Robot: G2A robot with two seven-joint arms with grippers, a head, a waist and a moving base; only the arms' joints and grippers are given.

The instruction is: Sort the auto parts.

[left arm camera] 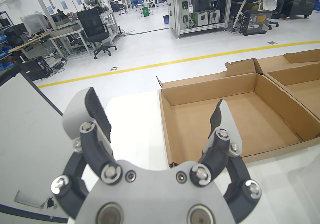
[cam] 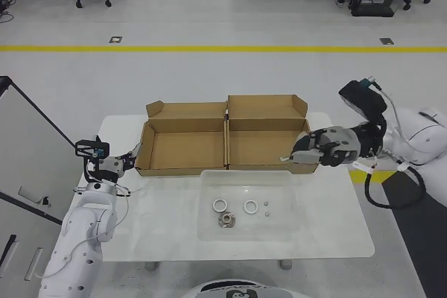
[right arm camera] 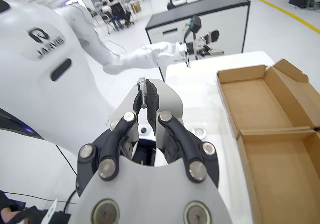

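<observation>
My right gripper [right arm camera: 145,93] is shut on a threaded metal bolt [right arm camera: 142,94] that pokes out past the fingertips. In the top view this gripper [cam: 286,158] hangs over the front wall of the right cardboard box [cam: 264,145]. A clear tray [cam: 208,223] in front of the boxes holds two white rings [cam: 220,204] [cam: 250,206], a metal flange part [cam: 226,219] and two small bits [cam: 265,201]. My left gripper [left arm camera: 156,107] is open and empty, just outside the left wall of the left cardboard box [left arm camera: 225,115]; the top view shows that gripper [cam: 127,161] at the table's left edge.
Both boxes [cam: 186,145] stand side by side at the back of the white table [cam: 328,223], lids folded back, with nothing inside. A grey cabinet [cam: 22,149] stands close to the table's left side. The left arm's gripper [right arm camera: 207,43] shows far off beyond the boxes.
</observation>
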